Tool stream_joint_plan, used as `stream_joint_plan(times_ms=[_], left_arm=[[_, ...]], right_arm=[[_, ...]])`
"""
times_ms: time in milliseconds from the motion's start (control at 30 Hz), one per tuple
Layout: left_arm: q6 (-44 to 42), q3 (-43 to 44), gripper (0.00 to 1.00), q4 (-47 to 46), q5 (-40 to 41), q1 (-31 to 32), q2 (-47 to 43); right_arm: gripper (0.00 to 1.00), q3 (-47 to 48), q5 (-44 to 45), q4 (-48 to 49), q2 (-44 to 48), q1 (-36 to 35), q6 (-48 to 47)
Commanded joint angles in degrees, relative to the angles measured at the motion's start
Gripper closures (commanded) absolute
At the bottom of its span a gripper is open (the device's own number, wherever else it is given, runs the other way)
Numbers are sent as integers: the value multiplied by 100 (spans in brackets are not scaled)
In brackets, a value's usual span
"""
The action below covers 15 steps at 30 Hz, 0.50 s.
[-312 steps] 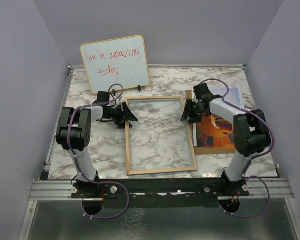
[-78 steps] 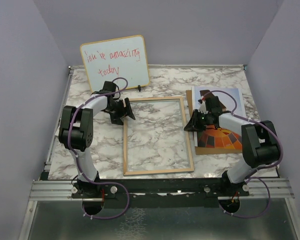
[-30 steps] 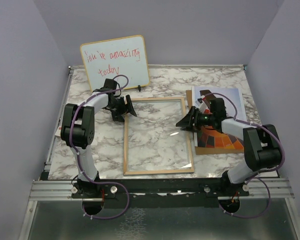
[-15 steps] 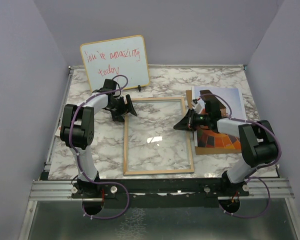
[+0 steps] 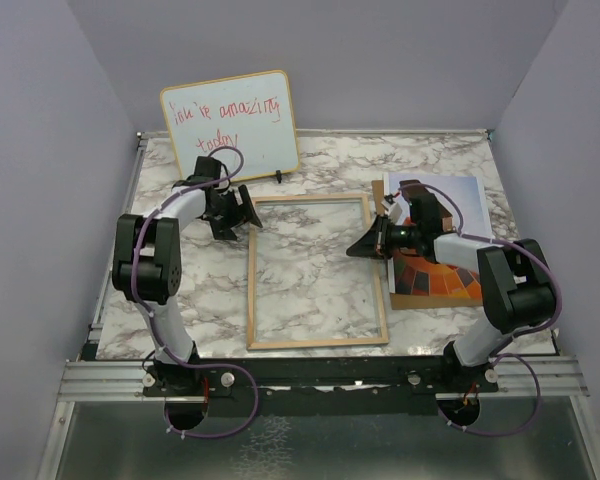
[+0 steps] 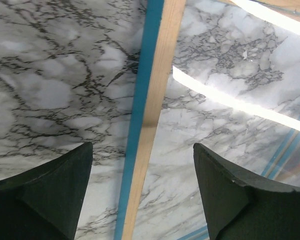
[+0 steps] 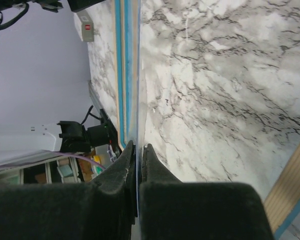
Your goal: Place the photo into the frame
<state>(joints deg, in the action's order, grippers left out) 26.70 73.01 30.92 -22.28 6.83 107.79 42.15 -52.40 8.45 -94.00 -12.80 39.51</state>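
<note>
A: right end effector [image 5: 362,246] is clenching the frame's clear sheet inside the right rail, mid-tabletop [image 5: 180,290]. left end effector [image 5: 242,215] is straddling the left rail, released.
B: thin, stiff, glazed, probably fragile. photo [image 5: 458,192] is lying right of centre.

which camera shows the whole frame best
The top view: the whole frame is in sight, lying flat with all four sides showing. The left wrist view shows only one rail, between the open jaws of the left gripper. The right wrist view shows just parts of rails, with the clear sheet's edge pinched in the shut jaws of the right gripper.
</note>
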Motion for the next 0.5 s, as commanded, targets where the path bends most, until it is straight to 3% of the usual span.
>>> stream_joint_plan(times_ms=[0, 333, 467], left_arm=[[27, -232, 21, -179, 464, -163, -510], [54, -765, 45, -406, 195, -296, -630], [-10, -886, 47, -437, -82, -292, -498]], right_arm=[[100, -71, -498, 710, 141, -39, 182], [100, -330, -840, 1691, 250, -39, 791], [100, -413, -887, 1977, 250, -64, 988]])
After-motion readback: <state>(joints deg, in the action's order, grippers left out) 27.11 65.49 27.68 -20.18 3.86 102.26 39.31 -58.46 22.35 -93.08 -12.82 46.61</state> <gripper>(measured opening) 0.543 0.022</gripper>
